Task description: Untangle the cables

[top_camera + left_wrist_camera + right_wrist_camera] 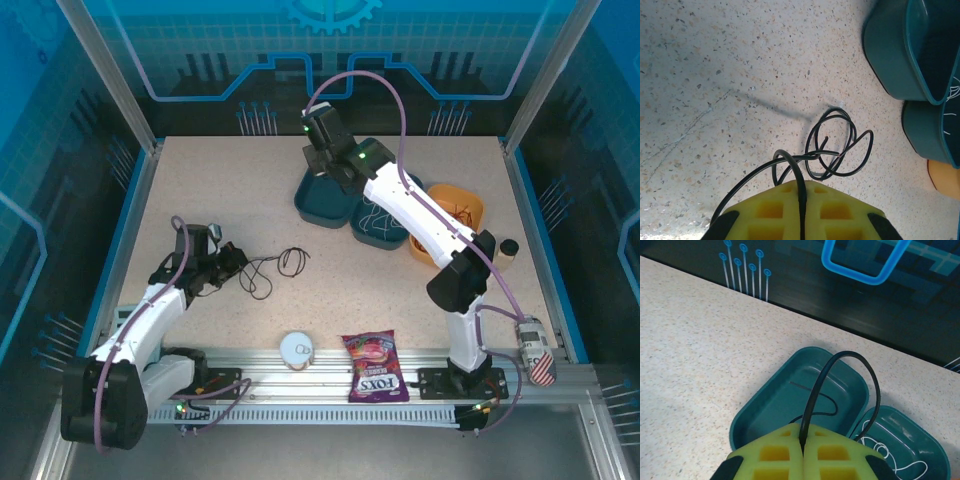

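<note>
Pinching 2 blk cables (799, 176) (846, 354), 2 claws (801, 200) (802, 440)

Far-left tabletop (190, 190) is lying bare, widest lane in. Black cable loops (272, 270) are sprawling just right of the left gripper (233, 262), which is pinching their end, blocking low passes there. A bare gap is running between the loops and the first teal tray (318, 205). Right arm (420, 225) is spanning diagonally over the second teal tray (372, 245) and orange bowl (476, 200), closing that side from above; right gripper (802, 452) is hanging over the first tray, black wire (845, 353) arching out of its closed pads. Snack bag (372, 366) and white roll (297, 348) are crowding the near edge; small bottle (508, 250) is sitting by the right edge.
</note>
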